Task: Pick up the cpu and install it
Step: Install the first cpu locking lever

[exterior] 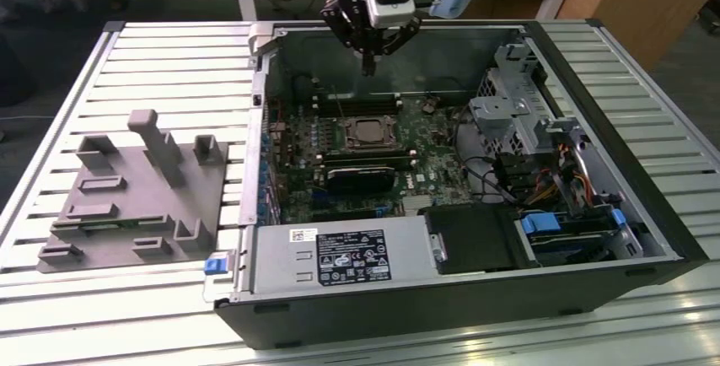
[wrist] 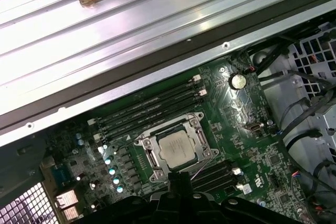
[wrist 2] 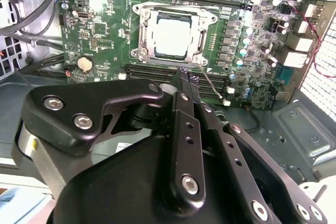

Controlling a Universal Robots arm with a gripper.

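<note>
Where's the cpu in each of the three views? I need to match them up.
Exterior view: the cpu, a flat square chip with a silver-grey metal top, sits in the motherboard socket mid-case, nearer the camera than the hand.
Second wrist view: cpu in the socket, beyond the hand's tips.
First wrist view: cpu in the socket, just past the hand.
Shared landmark: long black memory slots beside the socket.
</note>
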